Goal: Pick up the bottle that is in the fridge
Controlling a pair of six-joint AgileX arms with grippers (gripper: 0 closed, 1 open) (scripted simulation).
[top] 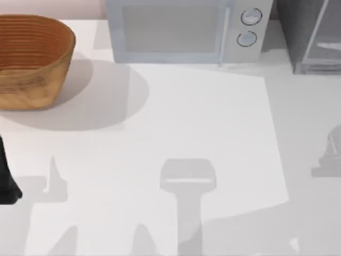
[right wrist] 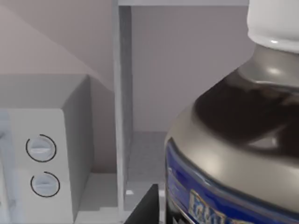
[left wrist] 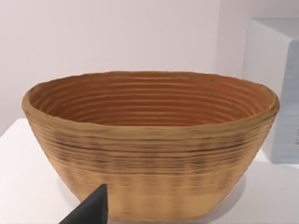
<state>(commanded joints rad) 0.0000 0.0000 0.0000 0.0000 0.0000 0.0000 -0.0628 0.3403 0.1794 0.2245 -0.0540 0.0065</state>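
Observation:
The bottle [right wrist: 233, 140] looms close in the right wrist view, with a white cap, a greyish shoulder, dark brown contents and a blue label. It stands out in front of the fridge [right wrist: 140, 93], whose pale framed inside lies open behind it. My right gripper [right wrist: 154, 210] is shut on the bottle, one dark finger [right wrist: 145, 207] lying against its lower side. In the top view the fridge [top: 314, 37] sits at the far right corner. My left arm [top: 6, 181] is parked at the table's left edge, and its gripper [left wrist: 91, 210] faces the basket.
A woven basket [top: 32, 58] stands at the far left of the table [top: 176, 122]. A light grey microwave [top: 181, 29] with two round knobs sits at the back middle, just left of the fridge. Arm shadows fall across the white tabletop.

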